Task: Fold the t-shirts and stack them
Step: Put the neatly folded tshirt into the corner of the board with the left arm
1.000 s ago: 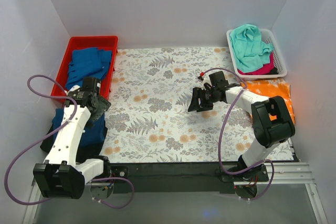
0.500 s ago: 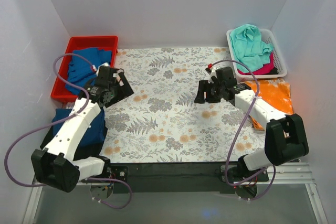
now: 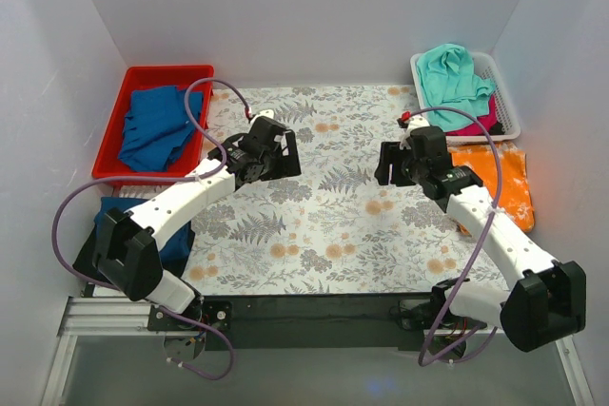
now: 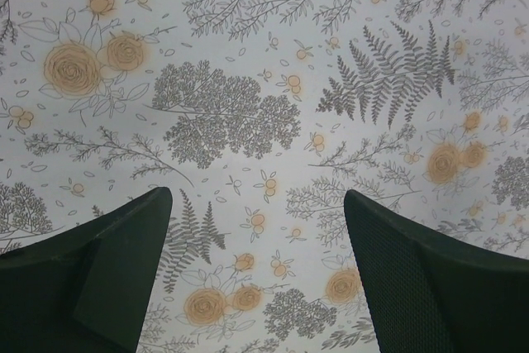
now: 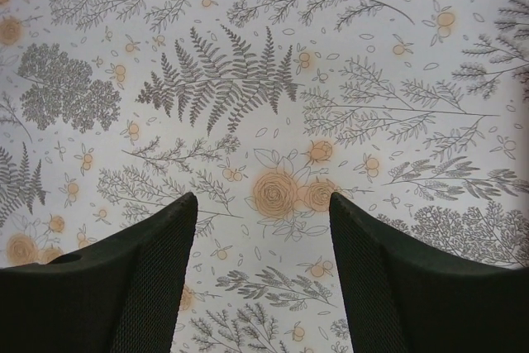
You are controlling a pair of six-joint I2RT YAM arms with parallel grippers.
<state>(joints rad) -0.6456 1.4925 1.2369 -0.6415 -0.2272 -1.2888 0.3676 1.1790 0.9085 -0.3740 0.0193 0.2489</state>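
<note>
Near left edge: a navy t-shirt [image 3: 179,242] sits bunched beneath the left arm. Over the mid worktop [image 3: 314,225], left pincer [image 4: 258,204] and right pincer [image 5: 263,204] hover spread wide, holding nothing, seemingly poised to fetch a shirt. Wrist views show just floral print. Only overhead reveals the orange t-shirt [image 3: 495,173] at the right edge, blue t-shirt [image 3: 152,125] in the red bin [image 3: 166,71], teal t-shirt [image 3: 452,78] in the white basket [image 3: 509,106], far corners.

The left gripper [image 4: 258,274] hangs over the floral-covered desk [image 4: 273,80], its two dark fingers [image 4: 99,274] spread apart, nothing between them.
</note>
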